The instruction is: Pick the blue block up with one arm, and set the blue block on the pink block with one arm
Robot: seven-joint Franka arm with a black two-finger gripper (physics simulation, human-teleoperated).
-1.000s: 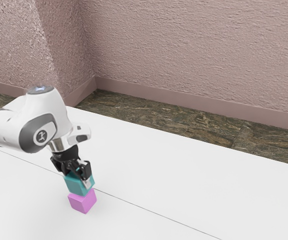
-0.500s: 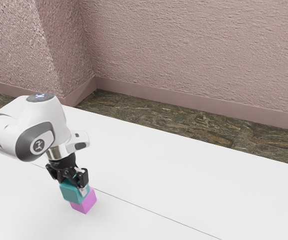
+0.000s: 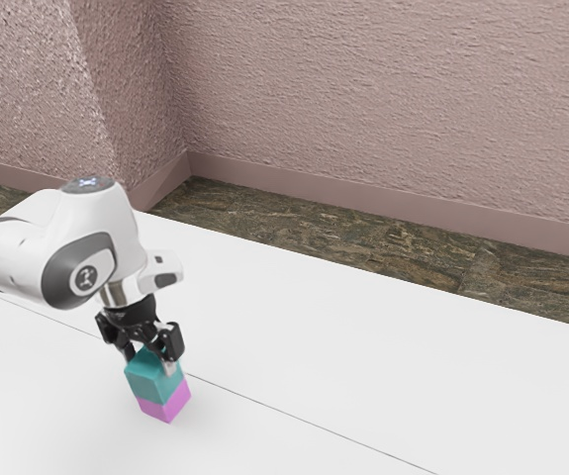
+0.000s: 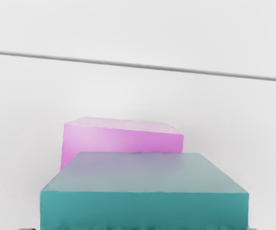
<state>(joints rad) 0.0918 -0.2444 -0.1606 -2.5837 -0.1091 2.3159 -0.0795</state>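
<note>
The blue-green block (image 3: 145, 378) rests on top of the pink block (image 3: 166, 404) on the white table (image 3: 383, 336), its edges slightly turned against the pink one. My gripper (image 3: 150, 354) hangs just above the stack, open, its fingers straddling the upper edges of the blue block. In the wrist view the blue block (image 4: 145, 191) lies close under my hand, and the pink block (image 4: 121, 139) shows beyond and below it.
A thin dark seam (image 3: 294, 416) crosses the table just behind the stack. The table's far edge (image 3: 363, 269) runs along a brown floor and a pink textured wall. Bare table surface stretches to the exterior view's right.
The blue block went down onto the pink block. My fingers have parted from it and my hand has lifted a little above the stack.
</note>
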